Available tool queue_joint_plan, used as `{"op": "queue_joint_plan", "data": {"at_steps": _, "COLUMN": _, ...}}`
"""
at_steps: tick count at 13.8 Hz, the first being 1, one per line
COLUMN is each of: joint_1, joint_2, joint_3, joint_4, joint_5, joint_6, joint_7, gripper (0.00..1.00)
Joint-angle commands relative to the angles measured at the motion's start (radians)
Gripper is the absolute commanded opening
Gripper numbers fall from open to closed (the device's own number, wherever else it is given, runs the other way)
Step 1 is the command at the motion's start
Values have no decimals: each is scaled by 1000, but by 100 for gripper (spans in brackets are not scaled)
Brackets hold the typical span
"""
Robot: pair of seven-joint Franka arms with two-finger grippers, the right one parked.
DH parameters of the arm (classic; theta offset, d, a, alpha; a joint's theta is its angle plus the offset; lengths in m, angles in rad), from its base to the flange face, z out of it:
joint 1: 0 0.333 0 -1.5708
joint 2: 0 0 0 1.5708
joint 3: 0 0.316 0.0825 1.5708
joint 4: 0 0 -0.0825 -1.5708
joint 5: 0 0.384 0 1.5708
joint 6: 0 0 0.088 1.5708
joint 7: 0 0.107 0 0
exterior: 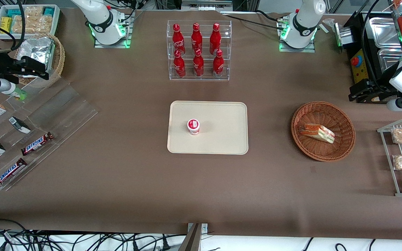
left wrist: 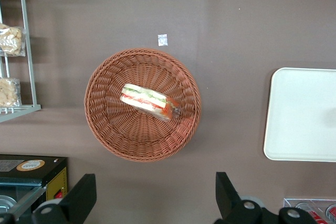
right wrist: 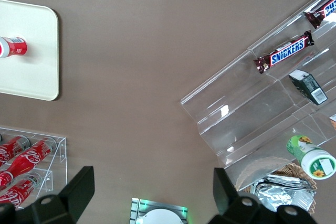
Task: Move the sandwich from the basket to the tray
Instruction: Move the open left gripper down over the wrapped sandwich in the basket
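Sandwich (left wrist: 149,100) in basket (left wrist: 107,124), pincer (left wrist: 155,195) above, open.

— How many bottles (exterior: 198,62) in the clear rack (exterior: 199,77)?
— Six, all red. One small cup (exterior: 193,126) on the one cream tray (exterior: 222,139).
— Sandwiches?
— One sandwich (exterior: 318,132), in the one reddish basket (exterior: 340,115). A second, tan basket (exterior: 58,61) sits at the parked arm's end of the counter (exterior: 124,146).
— Snickers bars (exterior: 37,143)?
— Two.
— And hands working?
— One hand (left wrist: 155,195), fingers spread wide, up near the reddish basket.
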Motion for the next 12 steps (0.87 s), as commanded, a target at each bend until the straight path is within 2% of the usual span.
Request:
{"op": "queue_joint_plan", "data": {"at_steps": 1, "joint_1": -4, "joint_2": 7, "joint_3": 1, "joint_4": 21, "joint_5": -21, "joint_6": -41, "joint_7": 28, "gripper": 100}}
{"op": "queue_joint_plan", "data": {"at_steps": 6, "joint_1": -17, "joint_2": 41, "joint_3": -3, "joint_4": 10, "joint_5": -9, "joint_6": -35, "joint_7": -16, "gripper": 100}}
{"op": "queue_joint_plan", "data": {"at_steps": 10, "joint_1": -15, "joint_2": 64, "joint_3": -3, "joint_4": -63, "joint_5": -4, "joint_6": 40, "joint_7": -220, "gripper": 100}}
{"op": "queue_joint_plan", "data": {"at_steps": 12, "joint_1": -15, "joint_2": 64, "joint_3": -5, "joint_4": -126, "joint_5": 37, "joint_6": 110, "joint_7": -367, "gripper": 100}}
